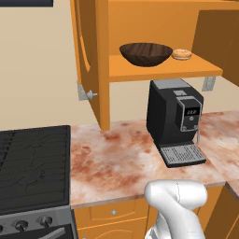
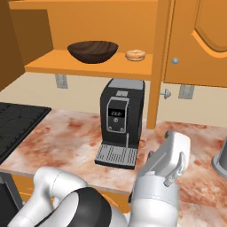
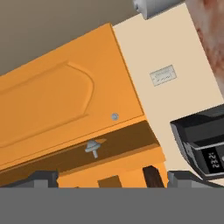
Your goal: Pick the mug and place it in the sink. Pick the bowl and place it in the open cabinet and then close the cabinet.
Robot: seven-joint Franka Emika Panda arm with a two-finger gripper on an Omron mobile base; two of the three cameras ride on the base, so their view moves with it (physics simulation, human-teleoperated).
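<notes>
The dark brown ribbed bowl [image 1: 145, 53] [image 2: 93, 51] rests on the inner shelf [image 1: 163, 71] of the orange wall cabinet [image 2: 88, 20]. Both cabinet doors stand open: the left door [image 1: 91, 60] swings out with its silver knob [image 1: 91, 94], and the right door [image 2: 158, 62] shows edge-on with its knob [image 2: 166, 93] [image 3: 92, 148]. My gripper [image 3: 113, 177] is open and holds nothing; its fingertips [image 3: 43, 177] sit wide apart, pointing up at the right door. The arm [image 2: 170, 162] is raised over the counter, below that door. The mug and the sink are out of view.
A small tan pastry [image 1: 181, 54] [image 2: 135, 55] lies beside the bowl on the shelf. A black coffee machine [image 1: 175, 119] [image 2: 120, 119] stands on the marbled counter [image 1: 112, 158] under the cabinet. A black stove [image 1: 32, 168] is to the left. A closed neighbouring door [image 2: 199, 40] is on the right.
</notes>
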